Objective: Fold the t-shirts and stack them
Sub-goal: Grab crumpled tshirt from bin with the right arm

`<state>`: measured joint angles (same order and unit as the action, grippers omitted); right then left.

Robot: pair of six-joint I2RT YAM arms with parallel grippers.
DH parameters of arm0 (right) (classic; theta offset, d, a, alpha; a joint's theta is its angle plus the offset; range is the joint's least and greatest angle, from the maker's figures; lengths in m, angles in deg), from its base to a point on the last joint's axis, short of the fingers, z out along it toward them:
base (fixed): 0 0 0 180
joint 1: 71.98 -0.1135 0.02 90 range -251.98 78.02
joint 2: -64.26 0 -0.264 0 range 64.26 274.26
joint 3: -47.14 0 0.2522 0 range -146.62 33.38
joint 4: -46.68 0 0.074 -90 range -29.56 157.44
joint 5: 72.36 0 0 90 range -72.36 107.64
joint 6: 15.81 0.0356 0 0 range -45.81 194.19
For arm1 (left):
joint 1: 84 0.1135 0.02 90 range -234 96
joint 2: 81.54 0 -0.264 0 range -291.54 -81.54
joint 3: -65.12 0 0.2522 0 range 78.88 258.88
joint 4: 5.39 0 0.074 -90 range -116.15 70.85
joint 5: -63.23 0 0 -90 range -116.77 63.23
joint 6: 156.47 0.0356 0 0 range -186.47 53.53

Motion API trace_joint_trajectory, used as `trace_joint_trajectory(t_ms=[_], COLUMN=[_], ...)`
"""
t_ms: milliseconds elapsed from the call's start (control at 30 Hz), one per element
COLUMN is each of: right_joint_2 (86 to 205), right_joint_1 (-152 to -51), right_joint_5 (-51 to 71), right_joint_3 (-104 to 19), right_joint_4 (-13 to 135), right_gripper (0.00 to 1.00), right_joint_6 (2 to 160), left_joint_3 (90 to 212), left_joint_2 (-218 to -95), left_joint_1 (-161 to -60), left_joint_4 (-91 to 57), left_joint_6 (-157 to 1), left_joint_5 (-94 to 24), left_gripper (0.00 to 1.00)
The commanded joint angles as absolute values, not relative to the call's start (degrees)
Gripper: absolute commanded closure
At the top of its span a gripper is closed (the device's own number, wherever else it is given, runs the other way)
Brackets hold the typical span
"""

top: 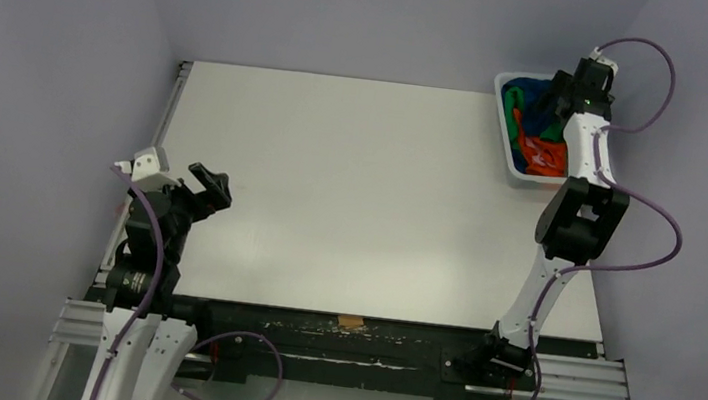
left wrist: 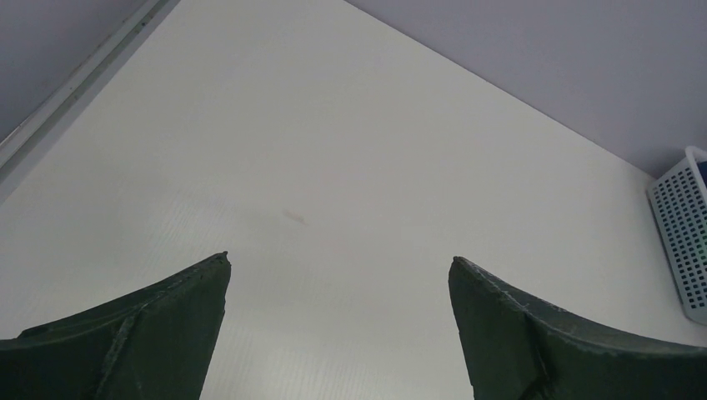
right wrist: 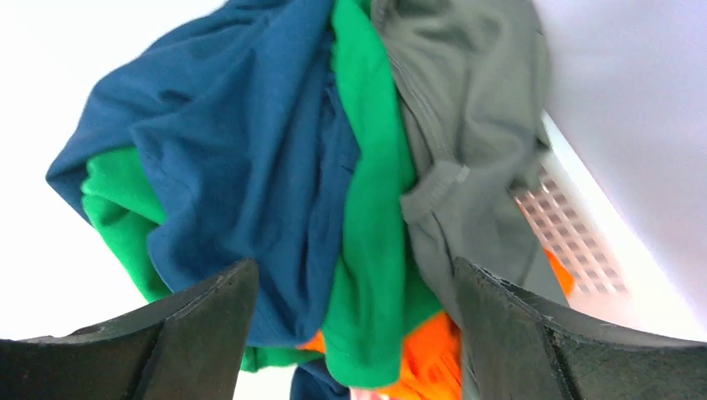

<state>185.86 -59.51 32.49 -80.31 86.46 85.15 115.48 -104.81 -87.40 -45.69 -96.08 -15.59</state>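
Presently, the soft cloth t-shirts are lying in a crumpled heap inside a white slotted plastic basket [top: 502,126], which is sitting at the far right corner of the flat white counter [top: 361,191]. In the right wrist view a navy blue short-sleeved shirt [right wrist: 242,167] is spreading across the left of the heap. A bright green shirt [right wrist: 371,208] is running down the middle beside it and showing again under its left edge. A dark grey shirt [right wrist: 475,100] is draping over the right side, next to the basket's perforated wall. An orange shirt [right wrist: 433,350] is peeking out at the bottom, beneath the green and grey cloth.

The right arm is reaching out over the basket, and the right end effector [right wrist: 354,267] is hanging close above the heap. Its two dark fingers are standing spread apart, one over the blue cloth and one over the grey, pinching nothing; whether the tips are touching the fabric cannot be told.

The left end effector [left wrist: 339,262] is hovering above the bare counter near the left edge, well apart from the basket, with its fingers spread wide and holding nothing.
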Motion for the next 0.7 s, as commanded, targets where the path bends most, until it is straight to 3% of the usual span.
trace_joint_trajectory(t_ms=[0,367,667], right_joint_2=[187.17,193.22,202.02], right_joint_1=[-60.06,-60.07,-60.05], right_joint_5=[23.75,14.94,20.51], right_joint_3=[-87.60,-87.36,-92.93], right_joint_4=[85.81,75.11,70.50], right_gripper=[0.16,0.25,0.37], right_joint_6=[82.98,89.98,90.95], left_joint_3=[114.13,113.92,114.10], left_joint_2=[-106.12,-110.10,-111.55], left_joint_1=[-87.25,-87.25,-87.26], left_joint_4=[-40.98,-38.85,-38.56], left_joint_6=[-97.45,-97.69,-97.97], left_joint_5=[-14.91,-15.12,-15.24], left_gripper=[0.00,0.00,0.00])
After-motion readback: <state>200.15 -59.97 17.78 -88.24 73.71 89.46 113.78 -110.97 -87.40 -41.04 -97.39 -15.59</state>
